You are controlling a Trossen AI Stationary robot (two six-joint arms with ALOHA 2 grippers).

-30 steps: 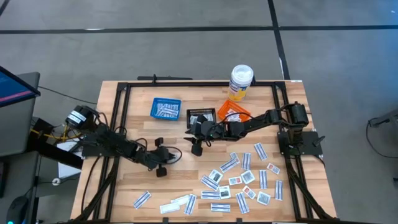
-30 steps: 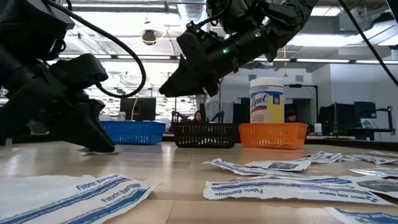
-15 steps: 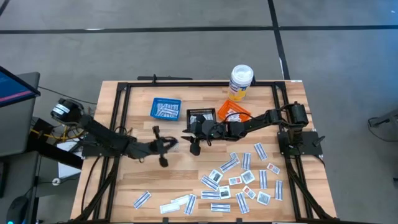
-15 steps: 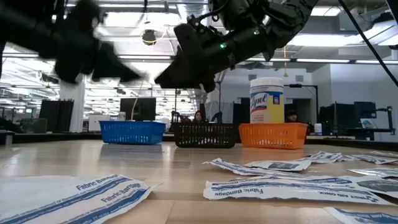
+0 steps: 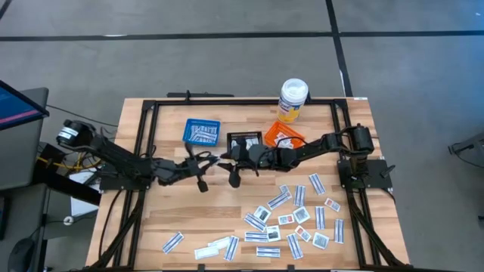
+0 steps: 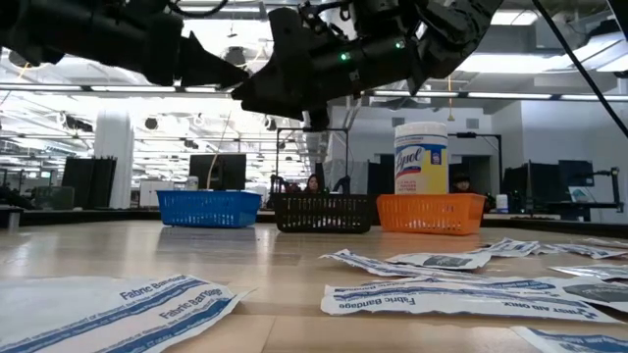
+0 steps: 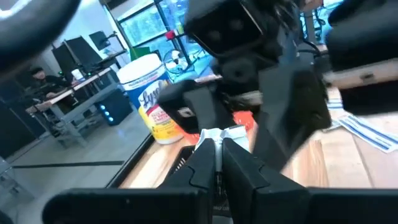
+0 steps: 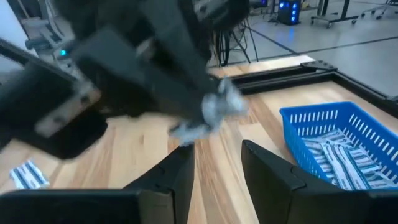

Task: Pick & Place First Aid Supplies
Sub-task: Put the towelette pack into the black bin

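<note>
Taking the black basket (image 5: 242, 140) at the back centre of the wooden surface (image 5: 162, 219) as the landmark: nearest the front edge lie the first aid packets (image 5: 291, 217), spread front-right of the basket, with a few strips (image 5: 173, 242) front-left. The closest strips in the low view read "Fabric Bandage" (image 6: 167, 294) in blue. Between these packets and the basket lies a bare band of wood, widest to the front-left.

Just in front of the basket, both arms meet above the surface. The left gripper (image 5: 209, 161) comes in from the left, its jaws pressed together on a small white packet (image 7: 216, 134), held in the air. The right gripper (image 5: 229, 160) faces it from the right with jaws apart and nothing between them.

Left of the black basket sits a blue basket (image 5: 201, 131) already holding strips; right of it, an orange basket (image 5: 283, 137). Behind the orange one, at the back rail, stands a white bottle (image 5: 293, 99) with a yellow label reading "Lysol" (image 6: 421, 159).
</note>
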